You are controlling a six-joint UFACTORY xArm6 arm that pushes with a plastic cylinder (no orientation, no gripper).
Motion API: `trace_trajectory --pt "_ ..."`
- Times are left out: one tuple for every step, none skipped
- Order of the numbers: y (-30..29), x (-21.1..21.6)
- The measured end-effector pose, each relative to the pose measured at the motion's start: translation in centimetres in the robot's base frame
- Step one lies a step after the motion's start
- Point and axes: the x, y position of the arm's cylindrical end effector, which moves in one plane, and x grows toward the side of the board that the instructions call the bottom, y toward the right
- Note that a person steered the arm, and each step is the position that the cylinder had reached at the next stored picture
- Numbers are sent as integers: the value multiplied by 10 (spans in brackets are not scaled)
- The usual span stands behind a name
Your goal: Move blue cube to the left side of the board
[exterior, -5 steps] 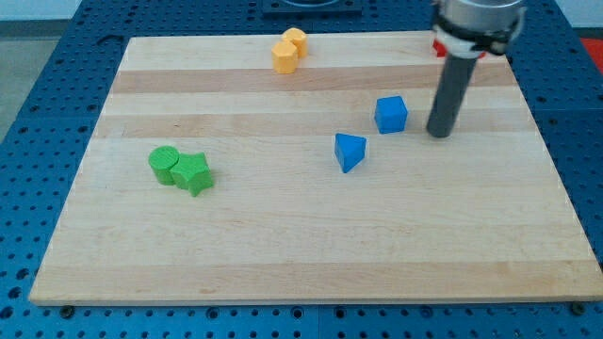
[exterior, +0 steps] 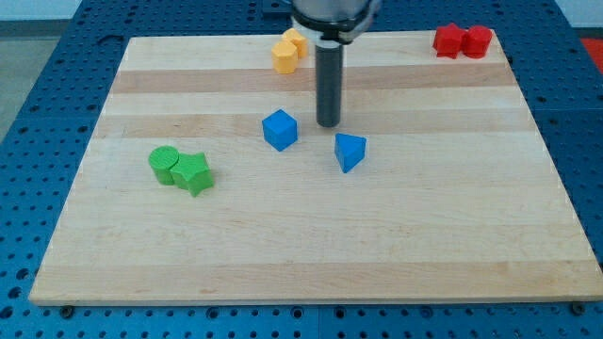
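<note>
The blue cube (exterior: 280, 129) lies on the wooden board (exterior: 301, 235), a little left of the board's middle and towards the view's top. My tip (exterior: 328, 123) stands on the board just right of the cube, with a small gap between them. A blue triangular block (exterior: 349, 152) lies just below and right of my tip.
A green cylinder (exterior: 164, 164) and a green star block (exterior: 194, 173) sit together at the view's left. Two orange blocks (exterior: 288, 50) lie at the top edge, above my tip. Two red blocks (exterior: 463, 40) sit in the top right corner.
My tip has swept left across the board. The blue cube has slid left and slightly down, from right of the triangular block to left of it. The red blocks now show.
</note>
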Motion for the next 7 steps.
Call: trace_trajectory --pt "-16 25" --pt "-86 42" --pt "-122 42" --pt "-92 40" --pt "-48 34" --pt "-32 12" --pt "-52 1"
